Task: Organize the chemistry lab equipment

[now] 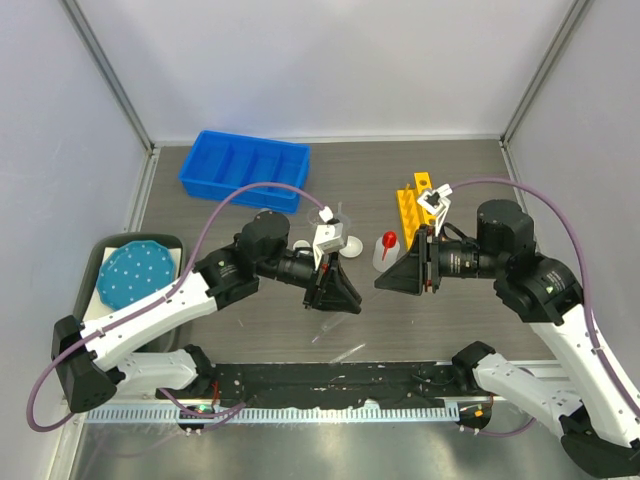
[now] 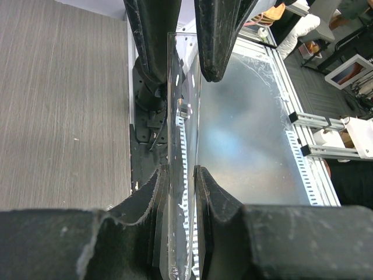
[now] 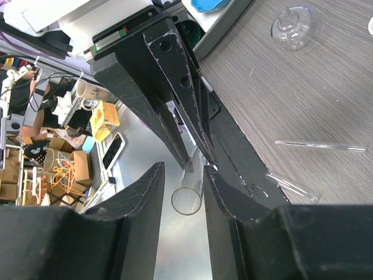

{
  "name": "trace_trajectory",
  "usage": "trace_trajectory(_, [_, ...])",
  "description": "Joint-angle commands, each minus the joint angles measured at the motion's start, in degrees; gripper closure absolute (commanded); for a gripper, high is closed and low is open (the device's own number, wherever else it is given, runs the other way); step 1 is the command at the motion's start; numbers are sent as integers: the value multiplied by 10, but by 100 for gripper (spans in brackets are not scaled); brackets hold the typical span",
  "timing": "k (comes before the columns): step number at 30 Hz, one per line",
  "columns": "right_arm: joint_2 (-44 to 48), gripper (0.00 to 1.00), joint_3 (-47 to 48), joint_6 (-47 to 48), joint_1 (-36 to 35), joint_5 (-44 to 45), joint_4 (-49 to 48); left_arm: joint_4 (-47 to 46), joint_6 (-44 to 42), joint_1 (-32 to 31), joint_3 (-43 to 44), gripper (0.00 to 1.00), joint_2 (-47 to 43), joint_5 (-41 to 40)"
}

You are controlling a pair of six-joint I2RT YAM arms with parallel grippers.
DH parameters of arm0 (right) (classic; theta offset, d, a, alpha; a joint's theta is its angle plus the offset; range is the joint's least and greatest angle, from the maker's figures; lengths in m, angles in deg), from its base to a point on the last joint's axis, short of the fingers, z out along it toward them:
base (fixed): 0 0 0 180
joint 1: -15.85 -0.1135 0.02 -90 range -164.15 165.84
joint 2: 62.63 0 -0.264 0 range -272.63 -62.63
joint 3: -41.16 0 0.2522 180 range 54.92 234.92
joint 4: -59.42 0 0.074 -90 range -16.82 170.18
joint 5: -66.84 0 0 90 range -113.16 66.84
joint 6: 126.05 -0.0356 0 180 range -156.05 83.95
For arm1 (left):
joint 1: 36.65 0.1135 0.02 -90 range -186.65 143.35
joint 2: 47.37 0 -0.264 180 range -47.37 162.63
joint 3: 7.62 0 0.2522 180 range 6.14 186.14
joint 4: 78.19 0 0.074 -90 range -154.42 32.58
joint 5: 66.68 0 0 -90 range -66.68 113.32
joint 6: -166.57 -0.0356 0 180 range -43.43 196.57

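A clear glass tube (image 2: 183,116) is clamped between the fingers of my left gripper (image 2: 178,172) and held in the air over the middle of the table. My right gripper (image 3: 182,169) faces the left one, its jaws slightly apart around the tube's open end (image 3: 193,182), with a small gap on one side. In the top view the left gripper (image 1: 355,305) and right gripper (image 1: 380,284) meet tip to tip at table centre. The yellow holed rack (image 1: 412,205) and the red-capped squeeze bottle (image 1: 386,247) stand just behind them. A glass funnel (image 3: 291,26) and thin loose tubes (image 3: 319,146) lie on the table.
A blue divided tray (image 1: 245,168) sits at the back left. The teal dotted plate (image 1: 135,275) lies in a tray at the left edge. A small beaker (image 1: 327,213) and white dish (image 1: 352,243) stand behind the left wrist. The black rail (image 1: 330,380) runs along the near edge.
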Motion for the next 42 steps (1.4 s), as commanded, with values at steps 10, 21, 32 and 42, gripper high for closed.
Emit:
trace_trajectory(10, [21,63,-8,0,-3,1,-4,-21,-1,4,28,100,-1,7])
trace_trajectory(21, [21,80,-8,2,-3,7,-1,-21,0,5,28,99,-1,7])
trace_trajectory(32, [2,86,12,21,-3,48,9,43,-16,5,61,0,-6,-54])
trace_trajectory(42, [-105,89,120,88,-3,250,80,293,29,7,182,0,-8,-525])
